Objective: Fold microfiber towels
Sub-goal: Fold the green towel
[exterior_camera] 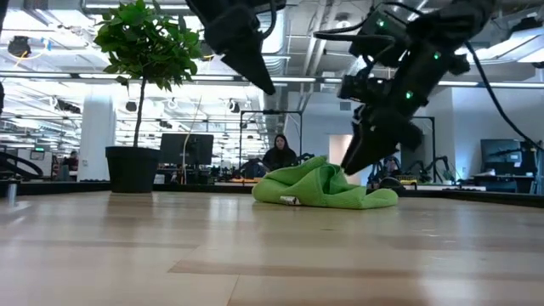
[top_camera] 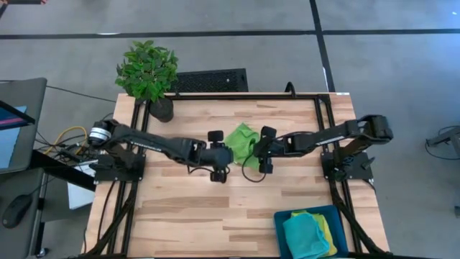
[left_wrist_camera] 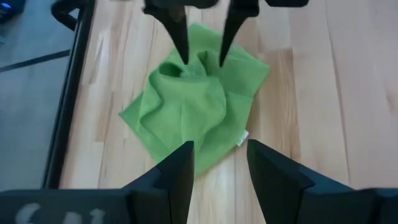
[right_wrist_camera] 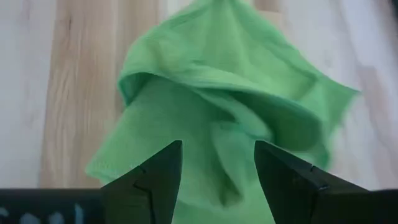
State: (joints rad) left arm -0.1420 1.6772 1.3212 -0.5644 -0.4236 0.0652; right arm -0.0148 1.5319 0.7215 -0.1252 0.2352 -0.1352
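High view: a crumpled lime green microfiber towel [top_camera: 242, 141] lies in a loose heap on the pale wooden plank desk [top_camera: 180, 208], around the middle of its width and nearer the far edge than the near one. The dark left gripper [top_camera: 224, 154] sits just beside the towel on its left; the dark right gripper [top_camera: 260, 150] sits just beside it on its right, so the cloth lies between the two.

Low view shows the towel [exterior_camera: 323, 187] bunched up and resting on the desk top. The right gripper's fingertips [exterior_camera: 353, 161] come down to the towel's upper folds, while the left gripper's fingers [exterior_camera: 255, 72] hang well above the desk, clear of the cloth.

Left wrist view: the left claw's two fingers [left_wrist_camera: 180, 171] stand apart with nothing between them, and the towel [left_wrist_camera: 193, 112] lies beyond them. Right wrist view: the right claw's fingers [right_wrist_camera: 155, 177] are likewise spread, with the green cloth [right_wrist_camera: 217, 118] below and ahead of them, not pinched.

At the near right corner of the desk a blue plastic bin [top_camera: 280, 219] holds a turquoise towel [top_camera: 305, 236] lying over a bright yellow towel [top_camera: 327, 229]. A potted green plant [top_camera: 149, 72] stands at the far left corner.
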